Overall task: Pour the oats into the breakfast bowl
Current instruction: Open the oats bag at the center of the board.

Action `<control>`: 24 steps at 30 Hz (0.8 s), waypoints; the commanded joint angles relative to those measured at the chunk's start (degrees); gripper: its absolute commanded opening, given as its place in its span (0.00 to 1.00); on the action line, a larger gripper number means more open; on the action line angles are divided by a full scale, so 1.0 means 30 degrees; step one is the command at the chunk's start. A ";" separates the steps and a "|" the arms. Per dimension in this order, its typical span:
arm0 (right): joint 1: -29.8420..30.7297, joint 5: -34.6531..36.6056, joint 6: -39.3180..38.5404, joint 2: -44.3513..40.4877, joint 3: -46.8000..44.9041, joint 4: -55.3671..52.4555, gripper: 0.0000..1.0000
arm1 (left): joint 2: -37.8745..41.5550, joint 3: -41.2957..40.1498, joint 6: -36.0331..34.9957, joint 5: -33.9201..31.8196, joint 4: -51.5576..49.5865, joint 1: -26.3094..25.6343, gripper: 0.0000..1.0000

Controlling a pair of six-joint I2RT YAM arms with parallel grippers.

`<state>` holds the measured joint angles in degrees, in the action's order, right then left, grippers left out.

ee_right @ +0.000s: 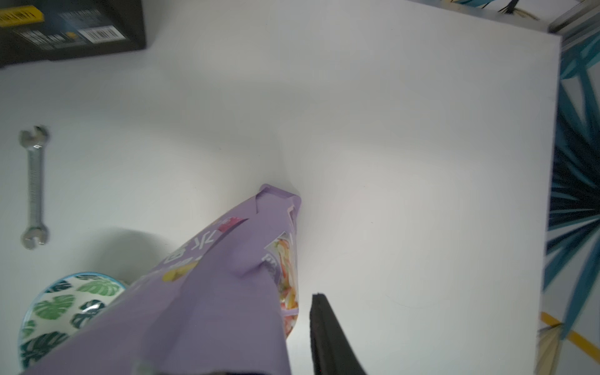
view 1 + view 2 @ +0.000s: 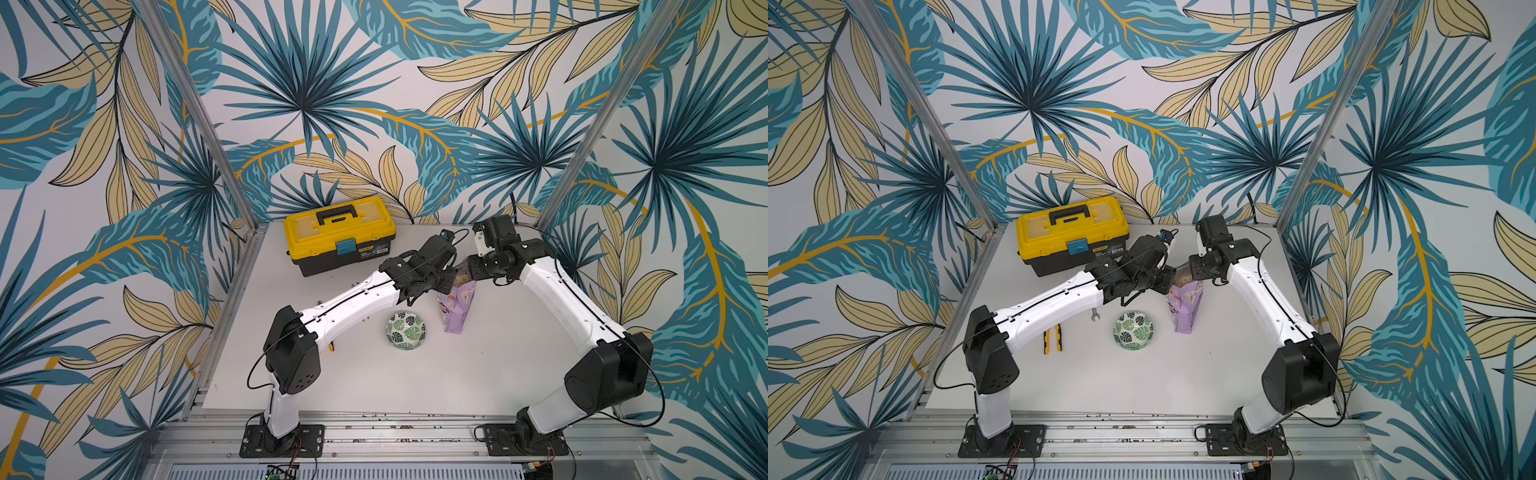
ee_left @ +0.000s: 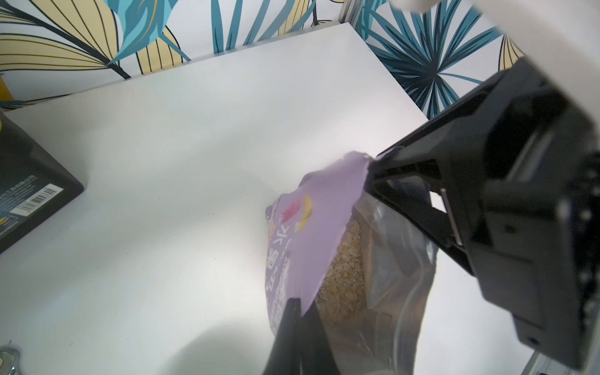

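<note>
The lilac pouch [image 2: 457, 309] stands upright on the white table, just right of the leaf-print breakfast bowl [image 2: 406, 330], and the bowl holds nothing. The pouch's mouth is spread, with pale oats [image 3: 344, 279] showing inside. My left gripper [image 3: 300, 303] is shut on the near wall of the pouch's rim. My right gripper [image 3: 370, 170] is at the opposite corner of the rim. In the right wrist view one of its fingers [image 1: 324, 328] stands clear of the pouch [image 1: 211, 308], with bare table between them. The other finger is hidden behind the foil. The bowl [image 1: 58, 308] shows beside the pouch.
A yellow toolbox [image 2: 338, 235] sits at the back left, close behind my left arm. A wrench [image 2: 1095, 316] and yellow-handled pliers [image 2: 1052, 338] lie left of the bowl, under my left forearm. The table's right edge [image 1: 552, 162] is near.
</note>
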<state>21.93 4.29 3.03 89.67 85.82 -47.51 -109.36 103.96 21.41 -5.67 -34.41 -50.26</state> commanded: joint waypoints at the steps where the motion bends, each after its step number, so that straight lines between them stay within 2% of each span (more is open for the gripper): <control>1: -0.1064 -0.1616 -0.0516 -0.1742 -0.0932 0.2952 0.39 | 0.1841 0.0092 0.0168 -0.0945 -0.0955 0.0390 0.00; 7: -0.1056 -0.3381 -0.0268 -0.4382 -0.2579 0.3067 0.76 | 0.1794 0.0209 0.0389 -0.0825 -0.0921 0.0376 0.00; 9: -0.1063 -0.3748 0.0436 -0.5722 -0.4137 0.3657 0.93 | 0.1795 0.0235 0.0401 -0.0905 -0.0921 0.0376 0.00; 10: -0.1015 -0.4124 0.0900 -0.6562 -0.5128 0.4301 0.97 | 0.1792 0.0238 0.0416 -0.0916 -0.0921 0.0376 0.00; 13: -0.0597 -0.5181 0.2474 -0.9023 -0.8822 0.7669 0.99 | 0.1737 0.0285 0.0451 -0.0971 -0.1000 0.0376 0.00; 17: 0.0942 -0.4819 0.4156 -1.1635 -1.3854 1.3266 0.99 | 0.1737 0.0372 0.0437 -0.1165 -0.1151 0.0376 0.00; 21: 0.3403 -0.2961 0.4271 -1.3784 -1.9329 2.0752 0.99 | 0.1728 0.0424 0.0500 -0.1186 -0.1278 0.0376 0.00; 24: 0.5008 -0.0998 0.3889 -1.3637 -2.1975 2.4761 0.99 | 0.1733 0.0500 0.0510 -0.1289 -0.1439 0.0371 0.00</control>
<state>34.20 -4.86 13.96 48.86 24.58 8.47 -107.46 103.96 22.55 -8.27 -39.70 -49.15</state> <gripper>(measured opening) 0.992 0.038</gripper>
